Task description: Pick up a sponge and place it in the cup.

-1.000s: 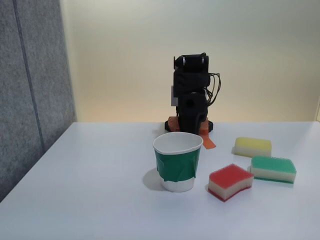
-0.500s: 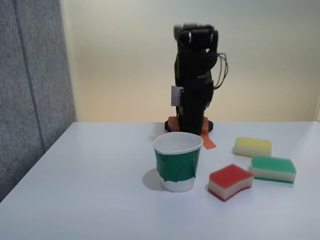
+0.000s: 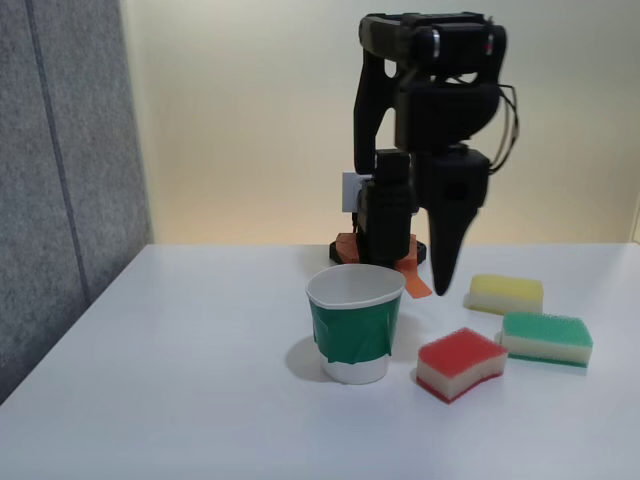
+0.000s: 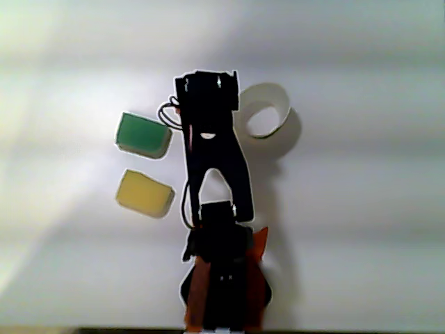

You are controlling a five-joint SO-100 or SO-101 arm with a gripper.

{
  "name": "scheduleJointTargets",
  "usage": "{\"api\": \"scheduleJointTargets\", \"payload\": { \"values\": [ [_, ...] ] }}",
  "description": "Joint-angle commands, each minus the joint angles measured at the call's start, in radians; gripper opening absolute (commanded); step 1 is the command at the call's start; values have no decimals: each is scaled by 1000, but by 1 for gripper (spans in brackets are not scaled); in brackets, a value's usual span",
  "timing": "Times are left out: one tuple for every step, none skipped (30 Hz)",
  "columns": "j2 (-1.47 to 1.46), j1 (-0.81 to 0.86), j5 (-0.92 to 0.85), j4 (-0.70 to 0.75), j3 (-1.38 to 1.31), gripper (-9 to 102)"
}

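Smooth matt white worktop (image 3: 180, 400), faintly sheened. White paper cup (image 3: 355, 322) with a slightly glossy green band, rim a little bent. Small rectangular sponge (image 3: 461, 363): rough red scrub top over soft cream foam. Same coarse fibre on green-topped sponge (image 3: 546, 338); yellow-topped sponge (image 3: 506, 293) looks smoother. Hard black plastic arm (image 3: 430, 110) and tapering claw (image 3: 447, 285), dully shiny. Grey felt-like panel (image 3: 60, 180), matt and fuzzy.

Black arm (image 3: 420, 130) on an orange base (image 3: 350, 245).
Boxy matte-black segments, silver screw heads on the top block, thin black cables looping at the right side, a small white tag at the left, and a long tapered black gripper (image 3: 445, 285) finger.
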Motion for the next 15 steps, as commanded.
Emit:
{"api": "scheduleJointTargets", "payload": {
  "values": [
    [-41,-29,-6,51,-121,0],
    [-61,-37,3,69,-146,0],
    [-78,-44,6,89,-172,0],
    [-89,-51,12,104,-190,0],
    [-95,-57,14,109,-198,0],
    [-100,-63,15,110,-199,1],
    [-104,-67,20,106,-199,2],
    [-106,-72,28,103,-199,4],
    [-115,-77,26,100,-202,4],
    [-124,-81,23,97,-207,6],
    [-132,-84,21,91,-212,9],
    [-141,-86,18,81,-215,11],
    [-150,-89,17,72,-218,13],
    [-161,-92,15,63,-224,15],
    [-172,-94,14,51,-229,18]
  ]
}}
